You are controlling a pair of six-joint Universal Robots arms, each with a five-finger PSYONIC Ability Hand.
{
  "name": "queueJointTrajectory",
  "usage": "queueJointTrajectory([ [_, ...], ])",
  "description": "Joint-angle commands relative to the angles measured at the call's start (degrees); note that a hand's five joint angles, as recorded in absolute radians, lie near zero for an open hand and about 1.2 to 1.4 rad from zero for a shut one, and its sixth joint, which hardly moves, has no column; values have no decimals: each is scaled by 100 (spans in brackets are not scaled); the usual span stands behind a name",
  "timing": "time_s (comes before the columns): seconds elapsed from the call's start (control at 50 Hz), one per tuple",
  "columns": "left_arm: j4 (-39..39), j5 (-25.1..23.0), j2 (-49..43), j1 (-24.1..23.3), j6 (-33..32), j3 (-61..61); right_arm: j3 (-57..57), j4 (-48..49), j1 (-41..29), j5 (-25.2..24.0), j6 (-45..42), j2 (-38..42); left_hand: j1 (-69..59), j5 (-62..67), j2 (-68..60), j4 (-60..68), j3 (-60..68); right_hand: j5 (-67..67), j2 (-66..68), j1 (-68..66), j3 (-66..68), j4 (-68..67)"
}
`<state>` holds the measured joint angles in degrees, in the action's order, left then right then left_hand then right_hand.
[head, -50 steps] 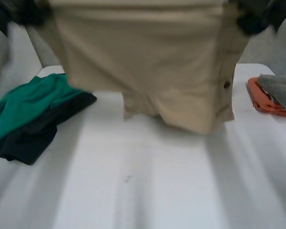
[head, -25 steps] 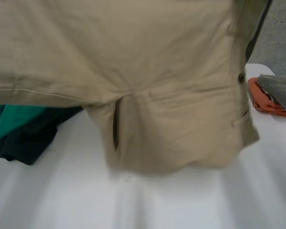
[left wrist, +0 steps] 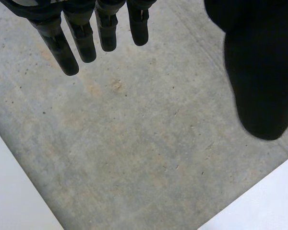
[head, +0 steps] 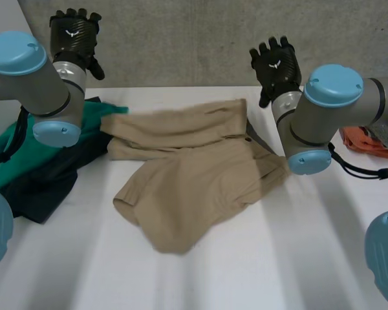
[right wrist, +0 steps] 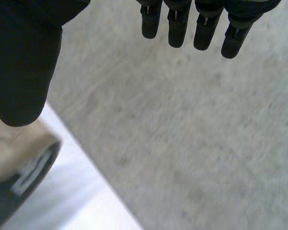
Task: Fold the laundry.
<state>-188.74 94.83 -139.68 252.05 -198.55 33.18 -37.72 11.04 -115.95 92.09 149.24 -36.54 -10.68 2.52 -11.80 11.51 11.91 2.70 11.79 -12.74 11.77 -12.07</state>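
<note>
We've got the left hand [head: 74, 35] and right hand [head: 276, 61] both spread open and empty above the far edge of the desk [head: 246, 271], with the beige shorts [head: 194, 181] lying crumpled between the arms, closer to the right hand.

Both arms are raised. The left hand [head: 75, 33] and the right hand [head: 275, 61] are lifted with fingers straight and spread, holding nothing.

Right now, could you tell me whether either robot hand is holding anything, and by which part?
Nothing: left robot hand and right robot hand are open; the beige shorts lie free.
</note>
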Motion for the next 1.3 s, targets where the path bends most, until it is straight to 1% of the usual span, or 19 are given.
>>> queueJointTrajectory([
  [0.02, 153, 211, 1545, -287, -43, 1880, -698, -1216, 318, -268, 202, -1036, 68, -252, 180, -151, -191, -270, -179, 274, -177, 207],
  [0.08, 346, 185, 2171, -472, -87, 2788, -1315, -1472, 467, -743, 18, -1582, 68, -252, 180, -151, -191, -270, -179, 274, -177, 207],
  [0.1, 573, 159, 2573, -638, -70, 3391, -1717, -1604, 590, -1067, -183, -1923, 68, -252, 180, -151, -191, -270, -179, 274, -177, 207],
  [0.14, 838, 115, 2953, -814, -61, 3974, -2132, -1745, 713, -1341, -421, -2215, 68, -252, 180, -151, -191, -270, -179, 274, -177, 207],
  [0.2, 1295, -17, 3577, -1210, -8, 5056, -2836, -2070, 977, -1764, -939, -2647, -1060, 877, -948, 977, 937, -154, -64, 158, -61, 91],
  [0.26, 1594, -192, 3990, -1631, 88, 5986, -3389, -2447, 1266, -2079, -1492, -2823, -1717, 1533, -1605, 1634, 1594, 770, 860, -766, 862, -832],
  [0.34, 1569, -351, 4115, -2106, 334, 6787, -3864, -2650, 1539, -2519, -2081, -2789, -2307, 2123, -2194, 2223, 2183, 1813, 1904, -1809, 1906, -1876],
  [0.42, 1333, -334, 3844, -2397, 624, 7053, -4094, -2511, 1663, -2915, -2329, -2517, -2057, 1874, -1945, 1974, 1934, 1900, 1991, -1897, 1993, -1963],
  [0.48, 964, -150, 3458, -2441, 713, 6966, -4129, -2152, 1654, -3074, -2329, -2201, -1871, 1688, -1759, 1788, 1748, 1917, 2007, -1913, 2010, -1980],
  [0.64, 277, 500, 2657, -2345, 353, 6457, -4059, -1009, 1558, -2987, -2014, -1620, -1770, 1586, -1658, 1686, 1647, 1850, 1941, -1846, 1943, -1913],
  [0.84, -39, 475, 1997, -2318, -87, 6131, -3971, -278, 1417, -2802, -1687, -1277, -2425, 2241, -2313, 2341, 2302, 2186, 2276, -2182, 2278, -2248],
  [0.94, -285, 475, 1821, -2336, -394, 6043, -3813, -164, 1364, -2740, -1705, -1057, -4020, 3836, -3908, 3936, 3897, 3546, 3636, -3542, 3639, -3609],
  [0.96, -408, 475, 1812, -2327, -508, 6034, -3752, -137, 1338, -2723, -1705, -1013, -5173, 4989, -5061, 5090, 5050, 4332, 4422, -4328, 4424, -4394],
  [1.0, -575, 484, 1838, -2318, -596, 6060, -3708, -128, 1329, -2688, -1688, -969, -6524, 6340, -6412, 6440, 6401, 5828, 5919, -5824, 5921, -5891],
  [1.02, -654, 493, 1865, -2318, -623, 6078, -3699, -154, 1329, -2670, -1688, -960, -6928, 6744, -6816, 6845, 6805, 6721, 6812, -6717, 6814, -6784],
  [1.08, -857, 536, 2145, -2310, -658, 6183, -3707, -242, 1312, -2582, -1705, -1012, -6932, 6748, -6820, 6849, 6809, 6730, 6821, -6726, 6823, -6793],
  [1.16, -796, 537, 2708, -2336, -632, 6499, -3865, -681, 1329, -2494, -1740, -1293, -6932, 6748, -6820, 6849, 6809, 6730, 6821, -6726, 6823, -6793],
  [1.24, -489, 458, 3332, -2336, -658, 6868, -4322, -1577, 1461, -2450, -2073, -2013, -6932, 6748, -6820, 6849, 6809, 6730, 6821, -6726, 6823, -6793],
  [1.3, 38, 265, 3798, -2292, -755, 7167, -4726, -2446, 1636, -2424, -2653, -2646, -6932, 6748, -6820, 6849, 6809, 6730, 6821, -6726, 6823, -6793],
])
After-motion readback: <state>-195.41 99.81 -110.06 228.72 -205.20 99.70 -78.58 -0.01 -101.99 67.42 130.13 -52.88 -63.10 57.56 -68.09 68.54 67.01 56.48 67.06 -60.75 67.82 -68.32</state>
